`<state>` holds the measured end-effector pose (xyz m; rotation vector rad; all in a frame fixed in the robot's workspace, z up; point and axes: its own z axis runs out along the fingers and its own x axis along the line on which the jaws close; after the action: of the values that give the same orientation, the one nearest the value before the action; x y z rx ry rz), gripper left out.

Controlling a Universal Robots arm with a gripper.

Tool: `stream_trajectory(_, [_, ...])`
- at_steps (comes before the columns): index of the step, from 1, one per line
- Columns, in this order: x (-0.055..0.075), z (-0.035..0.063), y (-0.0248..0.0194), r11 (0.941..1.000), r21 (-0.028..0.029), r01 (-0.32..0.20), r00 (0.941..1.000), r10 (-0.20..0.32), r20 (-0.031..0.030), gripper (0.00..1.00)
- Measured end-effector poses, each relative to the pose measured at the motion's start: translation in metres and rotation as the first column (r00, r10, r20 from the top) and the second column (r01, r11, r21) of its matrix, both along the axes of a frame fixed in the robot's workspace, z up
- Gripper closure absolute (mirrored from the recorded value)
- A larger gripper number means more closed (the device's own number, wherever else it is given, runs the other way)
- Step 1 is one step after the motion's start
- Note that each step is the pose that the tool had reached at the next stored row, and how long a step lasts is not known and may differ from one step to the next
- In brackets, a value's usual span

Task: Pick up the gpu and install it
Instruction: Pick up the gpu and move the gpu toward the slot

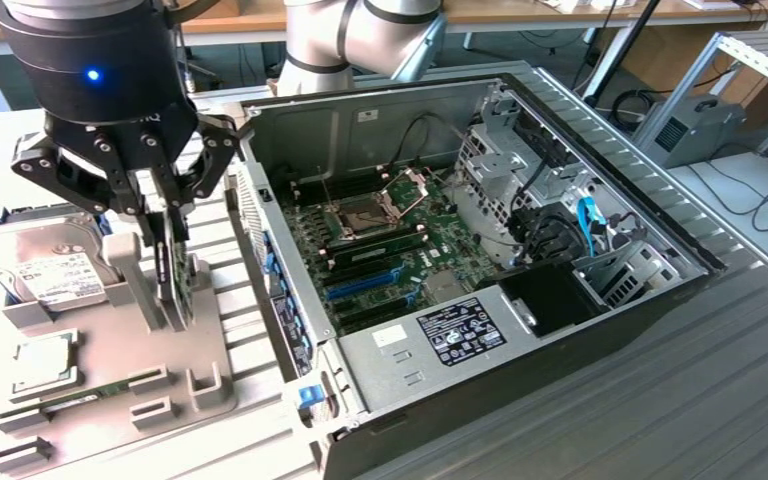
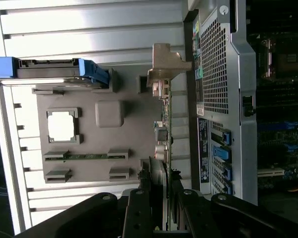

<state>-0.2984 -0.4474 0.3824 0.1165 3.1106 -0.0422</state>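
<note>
1 gripper (image 1: 164, 235) clamped on the gpu (image 1: 173, 285), card upright, lifted out of its slot at the grey holder's (image 1: 211, 350) edge nearest the pc case (image 1: 384, 345)
Fingers pinch the card's upper edge; best kept vertical, so the bracket end doesn't snag the slot posts

Not much legible here, folks. We can just make out "IQ" on the gripper (image 1: 157, 215) body. The hard drive (image 1: 17, 250) white label (image 1: 61, 278) and the PC case (image 1: 398, 375) black sticker (image 1: 462, 330): print too tiny for us.
</note>
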Motion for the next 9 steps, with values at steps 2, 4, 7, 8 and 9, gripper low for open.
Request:
stream_trajectory(2, [0.0001,0.0002,0.0000,0.9994,0.0334,0.000,1.0000,0.000,0.0000,0.74])
stream_trajectory(4, [0.0000,0.0002,0.0000,0.9994,0.0350,0.000,1.0000,0.000,-0.0001,0.74])
stream_trajectory(7, [0.0000,0.0002,0.0000,0.9994,0.0350,0.000,1.0000,0.000,-0.0002,0.74])
stream_trajectory(8, [0.0000,0.0002,0.0000,0.9994,0.0350,0.000,1.0000,0.000,-0.0001,0.74])
stream_trajectory(9, [0.0000,0.0004,-0.0001,0.9994,0.0350,0.000,1.0000,0.000,-0.0001,0.74])
